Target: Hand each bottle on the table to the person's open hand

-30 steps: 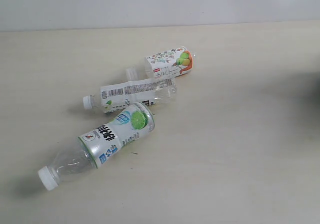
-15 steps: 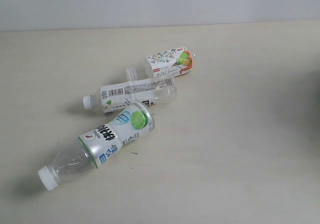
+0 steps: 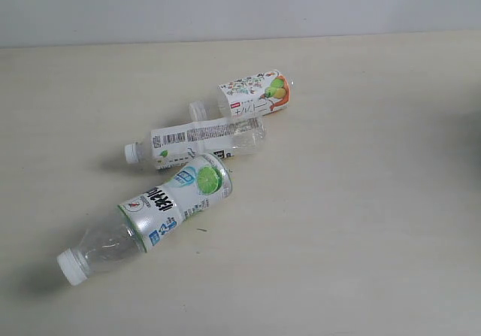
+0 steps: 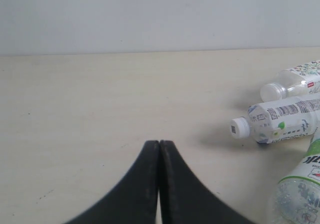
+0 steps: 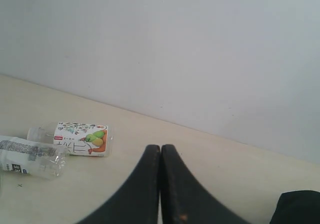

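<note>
A dark blur at the three o'clock edge of the table [image 3: 361, 223] is being lost from the exterior view while three bottles are being left unmoved; no handover is judged begun. Clear, thin plastic cylinders with glossy labels are being shown lying on matte beige: lime bottle [image 3: 161, 208] at seven o'clock, barcode bottle [image 3: 199, 142] at the centre, fruit bottle [image 3: 252, 95] toward twelve. The fingers of the left gripper [image 4: 159, 143] and right gripper [image 5: 161, 147] are being held pressed together, empty.
</note>
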